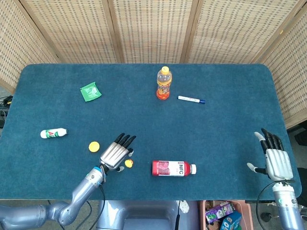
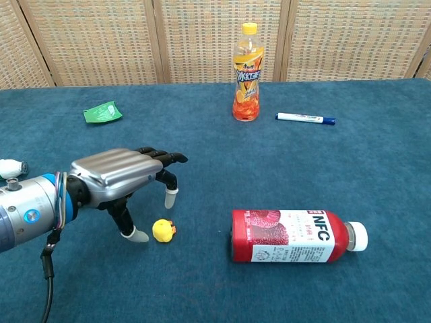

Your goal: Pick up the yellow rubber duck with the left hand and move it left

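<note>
The small yellow rubber duck (image 1: 128, 163) (image 2: 162, 230) sits on the blue table near the front, left of a lying red bottle. My left hand (image 1: 115, 153) (image 2: 124, 176) hovers over and just left of the duck, palm down, fingers spread; its thumb tip stands on the cloth right beside the duck. It holds nothing. My right hand (image 1: 275, 159) hovers open over the table's right front edge, far from the duck; the chest view does not show it.
A red juice bottle (image 1: 173, 168) (image 2: 293, 236) lies right of the duck. A yellow cap (image 1: 94, 146) and a small white bottle (image 1: 53, 133) lie to the left. Farther back are a green packet (image 1: 90, 91), an upright orange drink bottle (image 1: 163, 83) and a marker (image 1: 191, 99).
</note>
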### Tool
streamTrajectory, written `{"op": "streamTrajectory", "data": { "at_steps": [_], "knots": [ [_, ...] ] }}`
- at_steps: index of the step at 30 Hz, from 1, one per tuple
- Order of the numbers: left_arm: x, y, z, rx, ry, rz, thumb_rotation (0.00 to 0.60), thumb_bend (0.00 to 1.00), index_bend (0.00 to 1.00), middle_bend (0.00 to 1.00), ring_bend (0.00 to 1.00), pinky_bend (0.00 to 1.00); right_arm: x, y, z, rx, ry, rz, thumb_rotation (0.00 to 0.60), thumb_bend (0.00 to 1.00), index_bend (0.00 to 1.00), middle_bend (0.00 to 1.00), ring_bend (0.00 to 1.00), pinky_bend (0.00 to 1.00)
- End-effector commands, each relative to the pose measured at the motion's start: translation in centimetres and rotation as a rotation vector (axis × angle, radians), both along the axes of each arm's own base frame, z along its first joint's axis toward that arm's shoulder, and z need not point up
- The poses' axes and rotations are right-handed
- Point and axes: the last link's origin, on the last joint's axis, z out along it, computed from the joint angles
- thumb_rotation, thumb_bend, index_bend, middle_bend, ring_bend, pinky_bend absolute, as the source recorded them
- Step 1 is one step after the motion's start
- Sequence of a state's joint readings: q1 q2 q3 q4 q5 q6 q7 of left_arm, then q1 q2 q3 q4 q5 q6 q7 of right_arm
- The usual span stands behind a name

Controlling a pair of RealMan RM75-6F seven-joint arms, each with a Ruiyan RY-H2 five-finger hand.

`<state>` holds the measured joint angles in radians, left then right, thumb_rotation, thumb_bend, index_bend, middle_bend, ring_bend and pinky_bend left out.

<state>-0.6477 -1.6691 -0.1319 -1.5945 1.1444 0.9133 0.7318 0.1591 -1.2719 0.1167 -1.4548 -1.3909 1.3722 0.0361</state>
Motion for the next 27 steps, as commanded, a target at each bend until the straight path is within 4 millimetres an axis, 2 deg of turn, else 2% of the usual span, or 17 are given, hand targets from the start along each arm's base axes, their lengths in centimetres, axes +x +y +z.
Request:
{"op": "streamTrajectory", "data": {
  "at_steps": [1,18,27],
  "knots": [
    [0.2,0.0,-0.5,-0.005,0.007,-0.003,0.600,0.15,0.46,0.00,0.00,0.00,-0.1,0.0,0.2,-0.005,-0.006,0.000,0.600,0.00,0.00,0.00,0.00,0.00],
    [0.9,0.0,-1.6,-0.009,0.038,-0.019,0.600,0.18,0.51,0.00,0.00,0.00,-0.3,-0.1,0.6,-0.012,-0.028,0.002,0.600,0.00,0.00,0.00,0.00,0.00],
    [0.9,0.0,-1.4,0.004,0.036,-0.026,0.600,0.20,0.57,0.00,0.00,0.00,-0.3,0.0,0.6,-0.014,-0.028,0.003,0.600,0.00,0.00,0.00,0.00,0.00]
  ]
}}
